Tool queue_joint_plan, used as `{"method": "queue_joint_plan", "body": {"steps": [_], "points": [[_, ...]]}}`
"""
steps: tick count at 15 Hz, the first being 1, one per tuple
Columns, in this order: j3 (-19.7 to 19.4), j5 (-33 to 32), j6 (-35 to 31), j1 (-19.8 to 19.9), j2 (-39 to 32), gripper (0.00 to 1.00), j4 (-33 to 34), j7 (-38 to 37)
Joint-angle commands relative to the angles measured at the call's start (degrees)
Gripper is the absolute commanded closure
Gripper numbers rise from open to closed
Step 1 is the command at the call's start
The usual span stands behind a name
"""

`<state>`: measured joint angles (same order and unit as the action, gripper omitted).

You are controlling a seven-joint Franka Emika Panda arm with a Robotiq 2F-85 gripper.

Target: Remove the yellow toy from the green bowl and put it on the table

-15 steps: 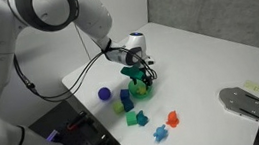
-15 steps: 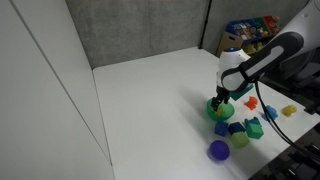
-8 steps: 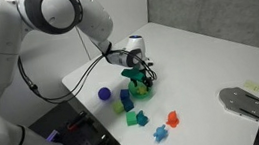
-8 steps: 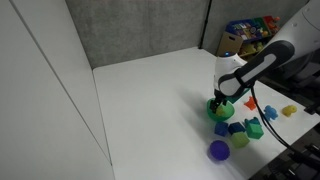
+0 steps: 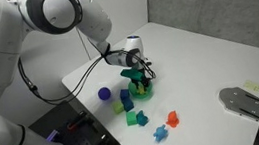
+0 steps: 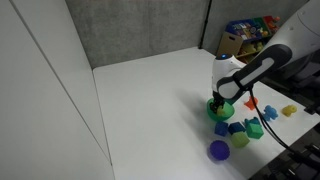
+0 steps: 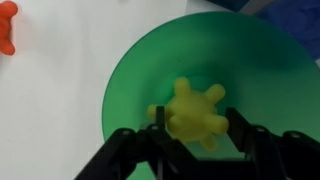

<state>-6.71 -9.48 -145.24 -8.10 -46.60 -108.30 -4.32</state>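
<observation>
Looking down from the wrist, the yellow toy [image 7: 190, 112], a knobbly star shape, lies inside the green bowl [image 7: 130, 90]. My gripper [image 7: 197, 118] reaches down into the bowl, and its black fingers [image 7: 158, 126] are closing around the toy, but it is not yet shut on it. In both exterior views the gripper [image 5: 143, 81] [image 6: 220, 100] hangs over the bowl [image 5: 140, 92] [image 6: 221, 112] on the white table [image 5: 209, 62] [image 6: 150, 100]. There the toy itself is visible in the bowl.
Beside the bowl lie a purple ball [image 5: 104, 93] [image 6: 218, 150], blue blocks [image 5: 126, 100], a green block [image 5: 134, 118], an orange toy [image 5: 172, 119] [image 7: 7, 25] and a blue toy [image 5: 161, 133]. A grey device [image 5: 249, 102] sits at the table's edge.
The jaws have partly closed from wide open around the yellow toy. The arm has stayed over the bowl, barely moving.
</observation>
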Motion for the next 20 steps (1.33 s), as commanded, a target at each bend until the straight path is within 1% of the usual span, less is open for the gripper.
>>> {"method": "queue_joint_plan", "body": {"steps": [1, 2, 3, 4, 5, 7, 13, 17, 20], "points": [[-0.41, -1.18, 0.93, -0.76, 1.31, 0.68, 0.02, -1.86], [-0.20, -0.88, 1.23, -0.50, 2.22, 0.75, -0.38, -1.68], [0.02, -0.68, 1.65, -0.23, 3.28, 0.76, -0.87, -1.36], [0.03, -0.61, 1.75, -0.18, 4.31, 0.79, -1.39, -1.39], [0.12, -0.58, 1.92, -0.09, 4.95, 0.79, -1.56, -1.30], [0.57, -0.34, 2.62, 0.22, 7.37, 0.85, -2.53, -0.90], [2.92, -0.10, 5.36, 0.25, 15.75, 0.86, -5.93, -0.13], [6.03, 0.46, 6.05, 0.02, 20.53, 0.86, -8.85, 0.55], [8.65, 1.23, 6.97, 0.09, 21.63, 0.86, -10.01, 1.59]]}}
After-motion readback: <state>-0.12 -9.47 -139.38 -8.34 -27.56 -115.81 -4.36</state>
